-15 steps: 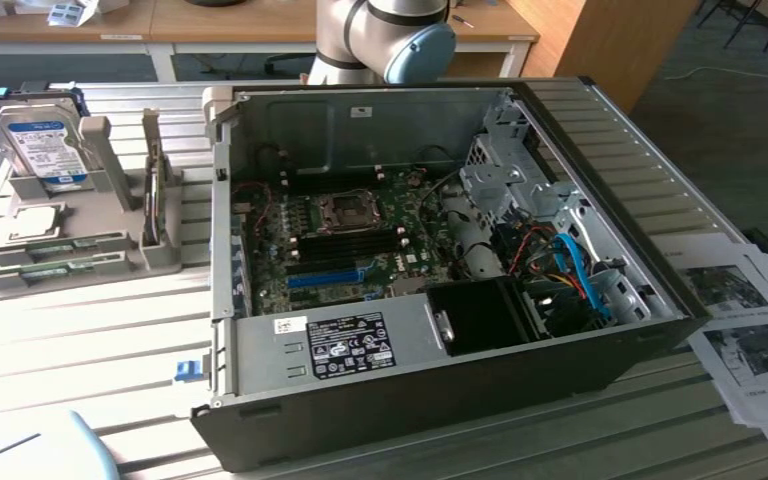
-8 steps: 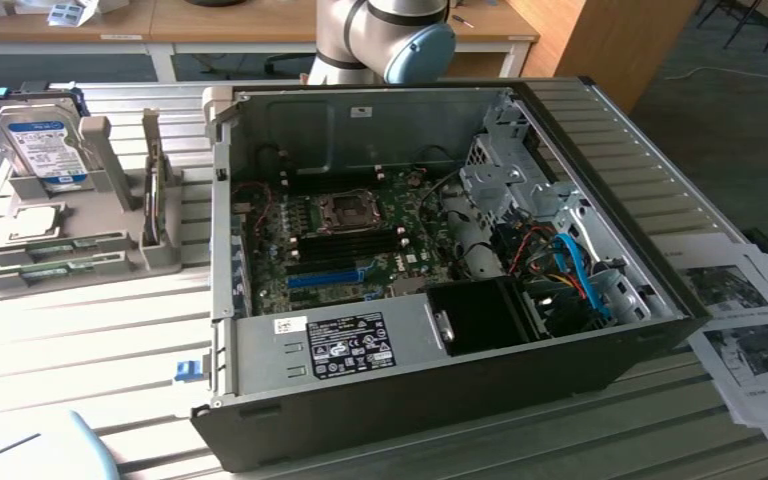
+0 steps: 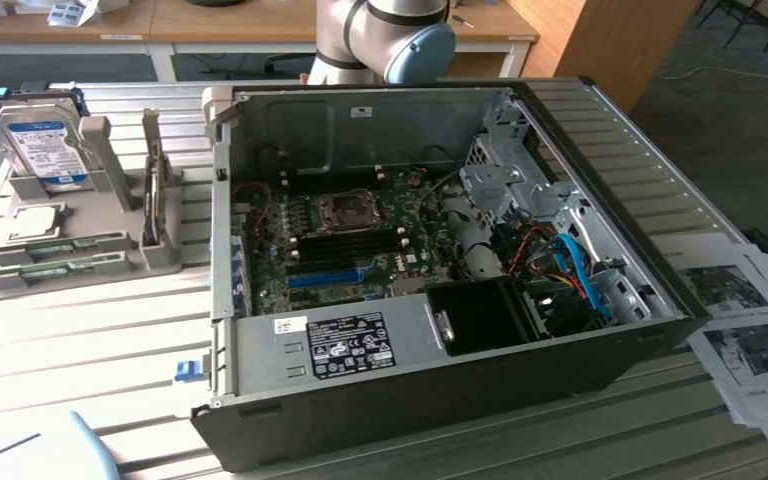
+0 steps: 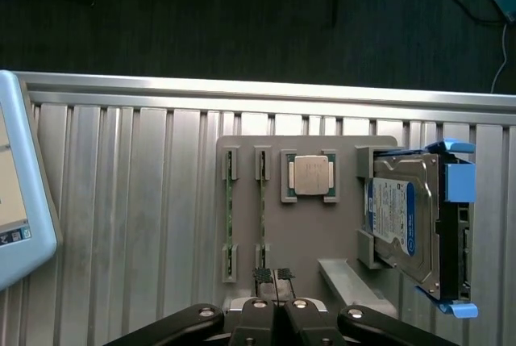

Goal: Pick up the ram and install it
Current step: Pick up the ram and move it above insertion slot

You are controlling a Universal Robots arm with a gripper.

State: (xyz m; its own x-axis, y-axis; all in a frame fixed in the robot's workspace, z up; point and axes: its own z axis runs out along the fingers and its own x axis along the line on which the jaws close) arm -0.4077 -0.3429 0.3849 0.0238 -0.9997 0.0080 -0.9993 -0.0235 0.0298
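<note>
Now hovers with the black two-finger gripper [image 4: 273,275] pinched closed and empty at the edge of a flat grey plastic holder tray [image 4: 310,237]. Finds the thin green circuit-board ram stick [image 4: 261,201] standing on edge in a tray slot just beside that gripper, with a second green stick [image 4: 229,209] alongside. Shows a square silver processor chip [image 4: 310,175] and a blue-labelled metal hard drive [image 4: 399,225] on the same tray, near the open black computer case [image 3: 424,400].
</note>
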